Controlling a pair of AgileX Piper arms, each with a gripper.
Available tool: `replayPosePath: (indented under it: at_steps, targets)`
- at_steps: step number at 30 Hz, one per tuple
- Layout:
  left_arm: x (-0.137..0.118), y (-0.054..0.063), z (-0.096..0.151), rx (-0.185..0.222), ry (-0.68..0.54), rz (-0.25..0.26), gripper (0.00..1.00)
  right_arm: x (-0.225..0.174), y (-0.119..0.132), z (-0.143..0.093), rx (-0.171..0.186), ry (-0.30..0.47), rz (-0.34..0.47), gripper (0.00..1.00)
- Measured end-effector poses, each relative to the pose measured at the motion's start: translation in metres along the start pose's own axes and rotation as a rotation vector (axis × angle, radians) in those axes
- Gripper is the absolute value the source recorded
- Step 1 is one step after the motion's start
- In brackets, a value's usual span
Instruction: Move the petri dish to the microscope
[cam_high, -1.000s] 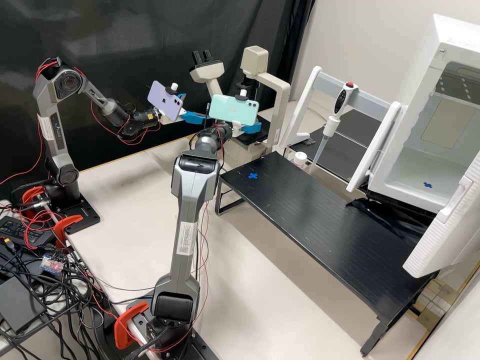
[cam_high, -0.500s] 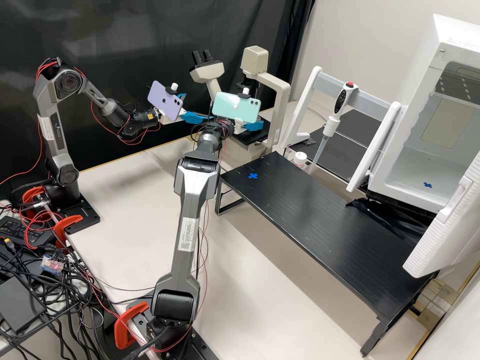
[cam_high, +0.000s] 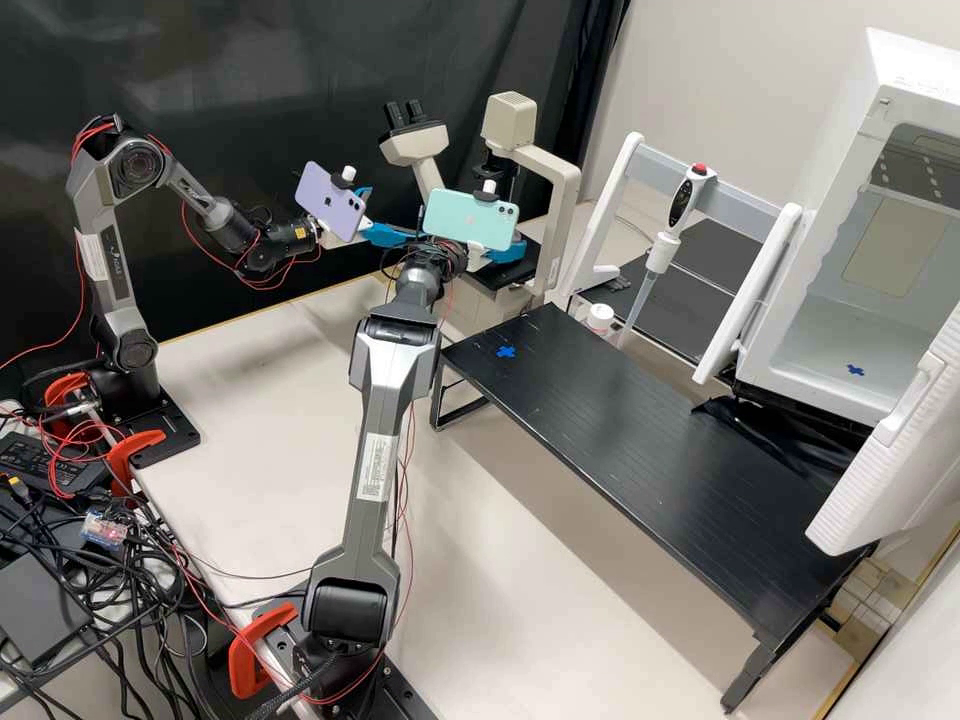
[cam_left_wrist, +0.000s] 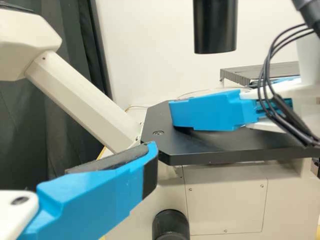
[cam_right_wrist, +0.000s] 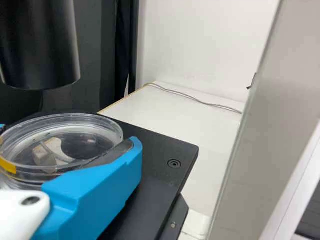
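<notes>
Beside the microscope (cam_high: 563, 190) in the high view, my right gripper (cam_high: 507, 252) is partly hidden behind a teal phone. To its left, my left gripper (cam_high: 386, 214) stands with its blue fingers apart and nothing between them. The right wrist view has the clear petri dish (cam_right_wrist: 82, 142) beside the open right gripper's blue finger, over the black microscope stage (cam_right_wrist: 162, 145); whether dish and stage touch I cannot tell. One finger of my left gripper (cam_left_wrist: 100, 195) shows in the left wrist view, in front of the stage (cam_left_wrist: 230, 147), with the right gripper's blue finger (cam_left_wrist: 207, 112) above it.
A black raised platform (cam_high: 640, 430) with a blue cross mark runs right of the right arm. Behind it are a pipette (cam_high: 662, 250) on a stand and a small white container (cam_high: 599, 318). A white open-doored chamber (cam_high: 850, 300) stands at the right.
The right arm, with its teal phone, has shifted slightly rightward beside the microscope, rising a little and then lowering again. The left arm has kept still.
</notes>
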Motion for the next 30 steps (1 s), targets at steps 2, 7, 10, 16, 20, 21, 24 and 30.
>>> replayPosePath:
  at_steps: [2, 7, 10, 16, 20, 21, 24, 30]
  targets:
    - [0.0, 0.0, 0.0, 0.0, 0.0, 0.0, 1.0, 0.001, 0.001, 0.001, -0.004, -0.001, 0.0, 1.0]
    - [0.0, 0.0, 0.0, 0.0, 0.0, 0.0, 1.0, 0.002, 0.004, 0.004, -0.002, 0.003, -0.002, 1.0]
    - [0.0, 0.0, 0.0, 0.0, 0.0, 0.0, 1.0, 0.003, 0.004, 0.006, -0.004, -0.002, -0.005, 1.0]
    - [0.0, 0.0, 0.0, 0.0, 0.0, 0.0, 1.0, -0.003, -0.002, 0.02, -0.003, 0.002, -0.019, 1.0]
    - [0.0, 0.0, 0.0, 0.0, 0.0, 0.0, 1.0, -0.016, 0.002, 0.022, -0.001, 0.018, -0.01, 1.0]
    - [0.0, 0.0, 0.0, 0.0, 0.0, 0.0, 1.0, -0.021, 0.005, 0.021, -0.002, 0.028, -0.004, 1.0]
    - [0.0, 0.0, 0.0, 0.0, 0.0, 0.0, 1.0, -0.033, 0.006, 0.025, 0.008, 0.039, -0.002, 1.0]
    - [0.0, 0.0, 0.0, 0.0, 0.0, 0.0, 1.0, -0.069, 0.013, 0.033, -0.04, 0.103, 0.049, 1.0]
